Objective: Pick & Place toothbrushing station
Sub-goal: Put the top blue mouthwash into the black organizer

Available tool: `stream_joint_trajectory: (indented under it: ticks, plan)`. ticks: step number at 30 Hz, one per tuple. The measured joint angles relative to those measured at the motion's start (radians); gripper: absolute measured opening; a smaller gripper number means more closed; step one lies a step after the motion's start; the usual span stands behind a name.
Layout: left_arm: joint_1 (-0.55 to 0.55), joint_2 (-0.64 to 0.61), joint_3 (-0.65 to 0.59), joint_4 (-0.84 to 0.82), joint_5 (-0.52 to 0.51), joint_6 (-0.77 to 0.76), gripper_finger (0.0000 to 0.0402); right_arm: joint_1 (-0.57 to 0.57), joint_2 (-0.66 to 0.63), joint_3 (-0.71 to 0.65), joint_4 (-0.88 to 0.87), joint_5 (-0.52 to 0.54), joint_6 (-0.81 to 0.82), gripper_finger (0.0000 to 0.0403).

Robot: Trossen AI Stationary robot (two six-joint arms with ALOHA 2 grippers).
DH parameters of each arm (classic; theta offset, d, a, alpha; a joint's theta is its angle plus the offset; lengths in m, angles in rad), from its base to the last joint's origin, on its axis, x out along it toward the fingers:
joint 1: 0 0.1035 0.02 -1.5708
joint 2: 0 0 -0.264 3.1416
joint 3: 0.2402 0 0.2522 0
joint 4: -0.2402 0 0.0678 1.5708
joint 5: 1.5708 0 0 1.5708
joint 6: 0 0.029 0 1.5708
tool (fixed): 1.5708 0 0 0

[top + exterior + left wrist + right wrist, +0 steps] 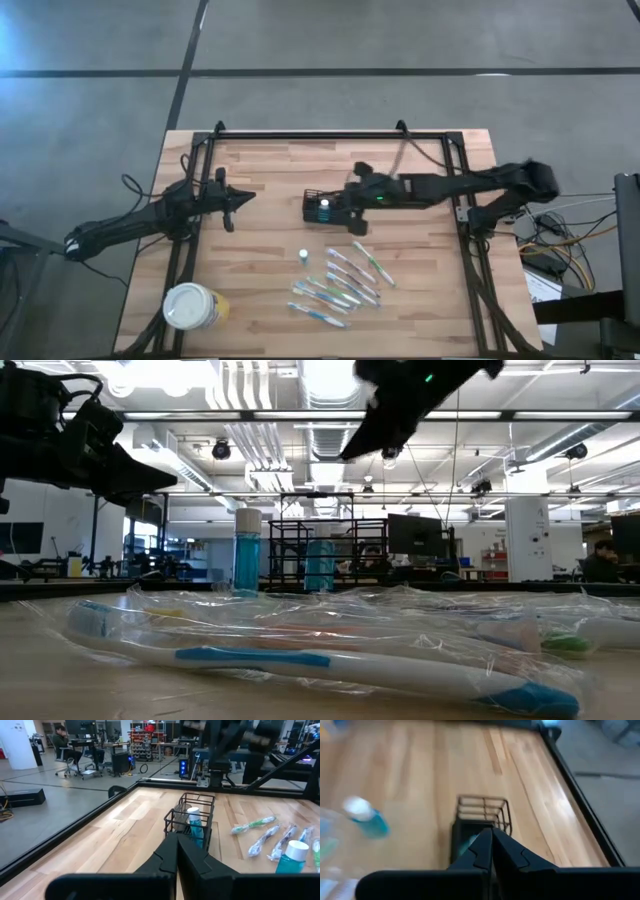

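Here, black wire-mesh toothbrushing station (pixel 192 815), upright, apparently holding a blue bottle (pixel 195 824)

Mesh caddy (pixel 191 815), bottle (pixel 195 822) apparently inside

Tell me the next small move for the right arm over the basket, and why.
Probably open the right gripper and ease it down onto the rim of the wire basket. Its fingers look shut and it hangs above the basket rather than gripping it. One blue bottle sits inside, another stands loose on the table. The left gripper waits off to the side.
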Motion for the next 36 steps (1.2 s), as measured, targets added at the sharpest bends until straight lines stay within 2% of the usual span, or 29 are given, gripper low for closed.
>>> stream_joint_trajectory:
  ticks: [9,14,36]
  plan:
    - [0.0,0.002,0.0,-0.004,-0.002,0.0,0.0005,-0.014,0.303,0.287,-0.271,0.032,-0.034,0.0008]
    - [0.0,0.002,0.0,-0.007,-0.001,-0.001,0.0005,-0.013,0.367,0.386,-0.377,0.089,-0.041,0.0008]
    - [0.0,0.011,0.0,-0.01,0.001,0.004,0.0005,-0.015,0.389,0.375,-0.368,0.077,-0.044,0.0008]
